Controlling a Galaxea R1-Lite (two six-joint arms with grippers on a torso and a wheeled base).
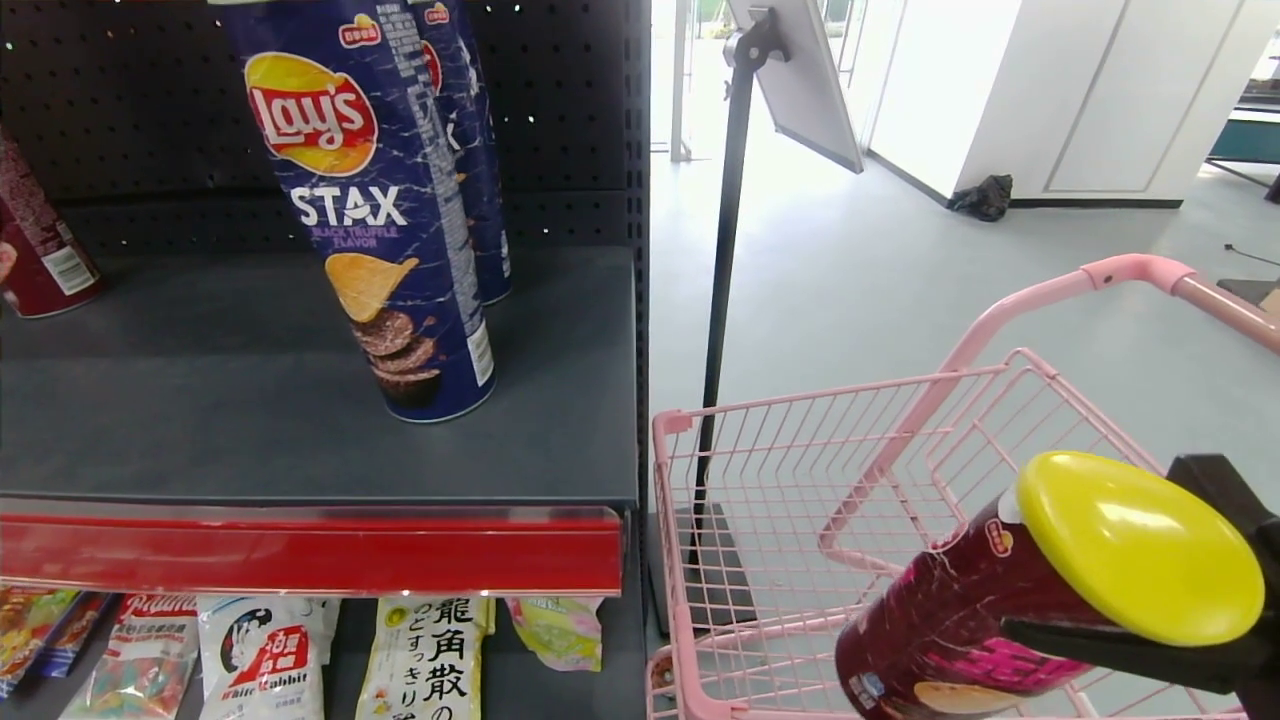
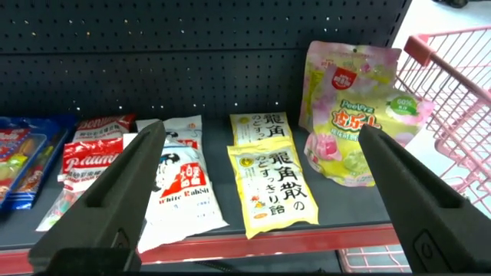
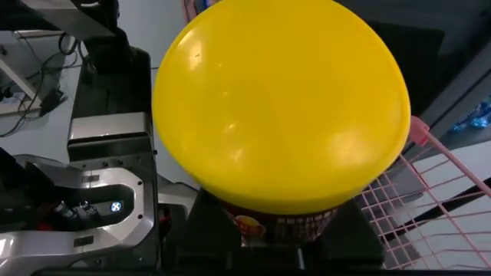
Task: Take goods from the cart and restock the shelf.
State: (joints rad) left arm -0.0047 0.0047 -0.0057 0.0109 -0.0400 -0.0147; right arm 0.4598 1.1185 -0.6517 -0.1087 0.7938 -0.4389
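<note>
Nearest: right gripper (image 1: 1100,555) with fingers clamped on maroon chip can (image 1: 940,620) just under its yellow lid (image 1: 1140,545), above pink cart (image 1: 800,450). Long axis tilted, lid high, base down toward the cart's left. Probably needs uprighting. Left gripper (image 2: 261,199) low, fingers spread, empty, facing candy bags (image 2: 272,188). Farther left and higher: shelf (image 1: 250,400), open spot beside blue chip cans (image 1: 390,220).
</note>
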